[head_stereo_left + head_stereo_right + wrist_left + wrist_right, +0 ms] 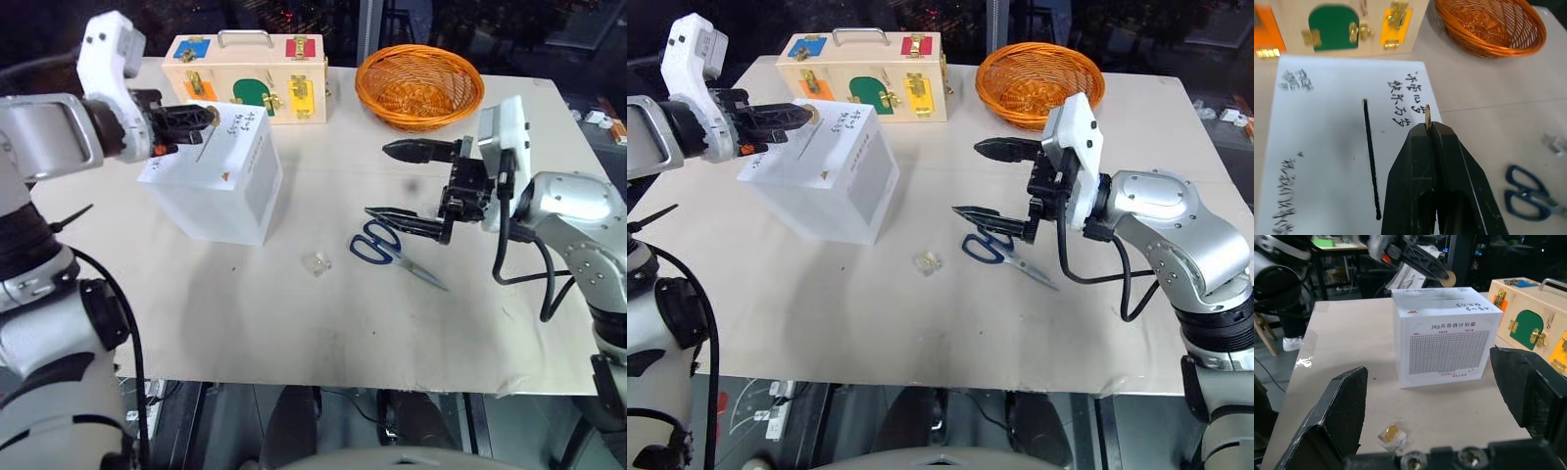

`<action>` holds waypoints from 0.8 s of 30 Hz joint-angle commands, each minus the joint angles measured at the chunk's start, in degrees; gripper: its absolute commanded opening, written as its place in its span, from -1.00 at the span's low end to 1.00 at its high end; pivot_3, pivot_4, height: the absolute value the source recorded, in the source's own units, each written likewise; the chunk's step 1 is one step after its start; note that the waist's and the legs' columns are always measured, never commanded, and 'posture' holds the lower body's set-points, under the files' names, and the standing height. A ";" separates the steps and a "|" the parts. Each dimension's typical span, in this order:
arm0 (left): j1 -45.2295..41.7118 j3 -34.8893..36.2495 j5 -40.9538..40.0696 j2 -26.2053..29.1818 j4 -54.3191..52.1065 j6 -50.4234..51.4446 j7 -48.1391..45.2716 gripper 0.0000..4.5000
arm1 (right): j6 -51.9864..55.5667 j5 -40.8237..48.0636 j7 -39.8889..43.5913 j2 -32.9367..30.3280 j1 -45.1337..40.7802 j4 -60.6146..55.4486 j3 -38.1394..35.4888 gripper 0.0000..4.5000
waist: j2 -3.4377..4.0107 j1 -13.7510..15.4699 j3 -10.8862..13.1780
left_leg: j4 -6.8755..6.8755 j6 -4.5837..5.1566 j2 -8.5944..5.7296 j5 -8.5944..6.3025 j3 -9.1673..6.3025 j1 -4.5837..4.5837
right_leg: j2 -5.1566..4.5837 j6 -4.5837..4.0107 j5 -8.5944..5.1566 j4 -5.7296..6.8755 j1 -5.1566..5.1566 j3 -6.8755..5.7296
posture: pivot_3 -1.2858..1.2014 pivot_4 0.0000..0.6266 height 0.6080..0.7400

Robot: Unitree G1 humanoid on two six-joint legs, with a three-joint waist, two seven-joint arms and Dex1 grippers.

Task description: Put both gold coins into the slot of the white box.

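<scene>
My left gripper [208, 117] is shut on a gold coin [1427, 116], held edge-on at its fingertips just over the top of the white box [220, 181]. The coin hovers beside the dark slot [1370, 161], a little off its line. The second gold coin [1392, 432] lies on a small clear plastic block [316, 261] on the table in front of the box. My right gripper [380, 181] stands open and empty over the table to the right of the box, its fingers pointing toward the box.
Blue scissors [380, 246] lie just under my right gripper. A wooden case with coloured latches [245, 76] stands behind the white box. An orange wicker basket [419, 83] sits at the back right. The table's front edge [323, 384] is near.
</scene>
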 commanded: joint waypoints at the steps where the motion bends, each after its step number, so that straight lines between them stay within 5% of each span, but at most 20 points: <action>1: -0.76 1.34 2.19 1.64 0.50 0.09 -0.64 -1.00 | -0.85 -0.37 -0.09 0.75 0.18 -2.13 -2.18 0.95 | 0.00 0.01 0.00 | 0.00 0.00 0.00 0.00 0.00 0.00 | 0.00 0.00 0.00 0.01 0.00 0.00 | 0.03 -0.52 0.79; 24: 2.16 -8.27 11.49 2.15 0.26 -6.52 -6.36 -1.00 | 0.75 3.74 -0.97 2.48 0.28 -5.31 -6.44 0.95 | 0.00 0.13 0.00 | 0.66 0.20 -0.01 -0.12 -0.01 0.06 | -0.01 0.00 -0.01 0.80 -0.02 0.06 | 0.03 -0.52 0.79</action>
